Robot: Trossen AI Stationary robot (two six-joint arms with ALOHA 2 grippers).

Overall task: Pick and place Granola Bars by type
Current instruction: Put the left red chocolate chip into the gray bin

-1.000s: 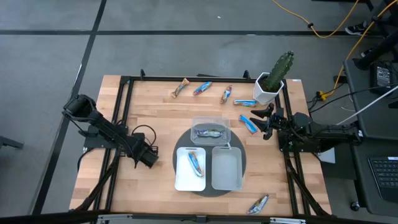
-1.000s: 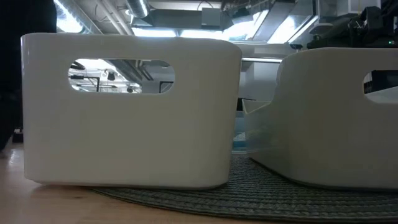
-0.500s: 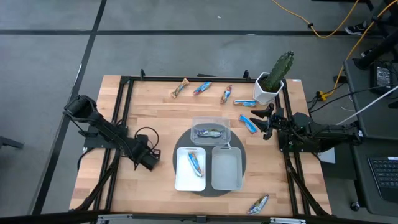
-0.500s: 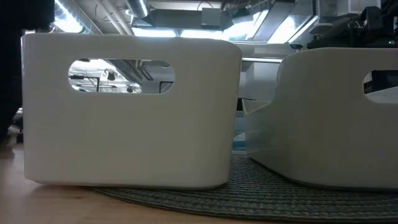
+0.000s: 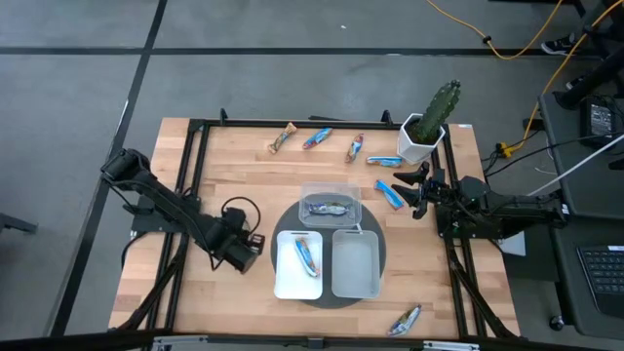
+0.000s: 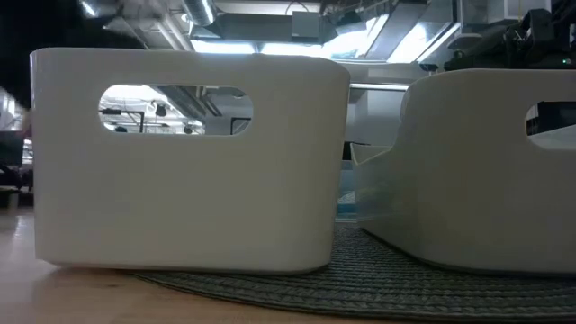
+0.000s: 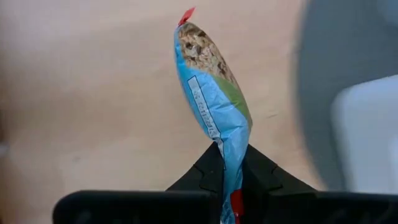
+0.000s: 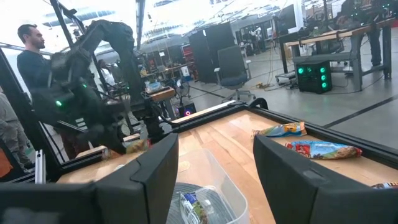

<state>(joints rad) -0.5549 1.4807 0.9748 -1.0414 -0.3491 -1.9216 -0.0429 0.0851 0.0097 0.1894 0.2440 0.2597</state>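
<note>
High view: the left gripper (image 5: 255, 241) has moved toward the round grey mat (image 5: 382, 255) since a second ago and now sits just beside the white tray (image 5: 283, 283) on that mat's left. One blue granola bar (image 5: 307, 255) lies in the white tray, another bar (image 5: 328, 208) in the clear tray (image 5: 330, 189) on the mat's far side; the grey tray (image 5: 355, 265) is on the mat's right. Four bars (image 5: 317, 138) lie in a row along the counter's (image 5: 244, 166) far edge, one bar (image 5: 390, 194) just right of the mat, one (image 5: 405, 320) near the counter's front edge. The right gripper (image 5: 417, 188) waits beside the cactus pot (image 5: 413, 144), unchanged.

Low view: two tray walls (image 6: 189, 198) fill the frame; a dark shape at the left edge a second ago has risen to the upper left corner.

Left wrist view: jaws clenched on the end of a blue-wrapped granola bar (image 7: 214, 99), held over the counter. Its white label print is unreadable.

Right wrist view: jaws spread, holding nothing. At least three bars (image 8: 323, 149) lie on the counter. A person (image 8: 31, 62) stands behind.
</note>
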